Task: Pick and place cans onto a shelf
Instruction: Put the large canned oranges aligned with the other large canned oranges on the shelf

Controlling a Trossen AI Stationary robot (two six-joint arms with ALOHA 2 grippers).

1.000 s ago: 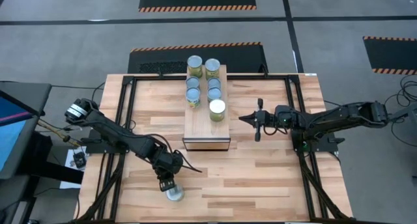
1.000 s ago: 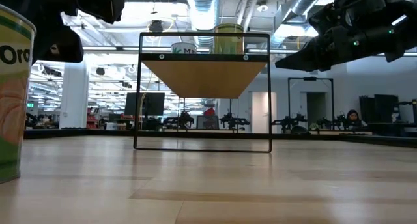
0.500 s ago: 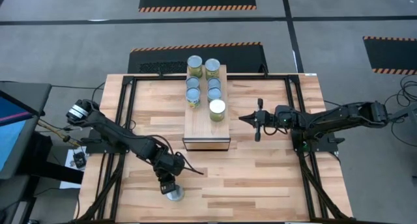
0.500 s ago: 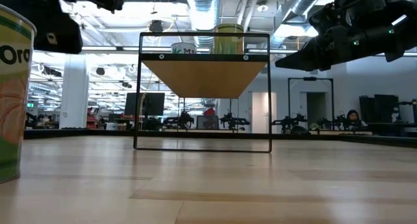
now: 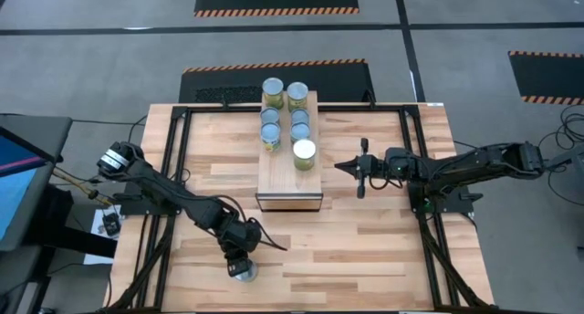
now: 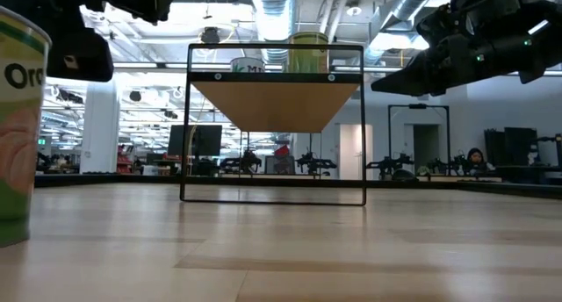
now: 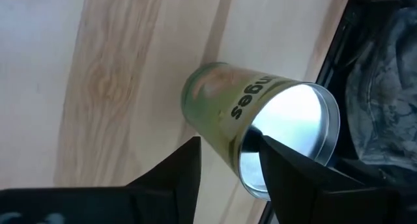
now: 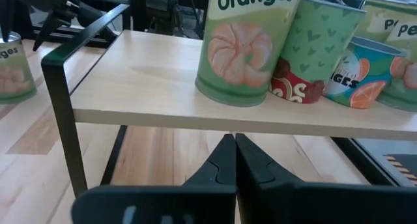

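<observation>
One can (image 5: 245, 272) stands upright on the tabletop close to the near edge, its silver lid up; it shows large at the left of the low view (image 6: 16, 135). My left gripper (image 5: 239, 257) hangs open over it, slanting down. In its wrist view one finger stands beside the can and the other over its lid, and no touch shows. Several cans (image 5: 285, 113) stand on the shelf (image 5: 290, 182) at the table's middle. My right gripper (image 5: 362, 168) waits shut, level, right of the shelf (image 8: 143, 87).
Black frame rails (image 5: 178, 168) run along the tabletop on both sides. The shelf stands on thin black legs (image 6: 186, 126) with a gap beneath. Bare wood (image 5: 347, 250) lies between the shelf and the near edge. The table's edge (image 7: 339, 42) lies just past the loose can.
My left gripper has edged a little toward the table's near edge, over the loose can. The can has kept its place.
</observation>
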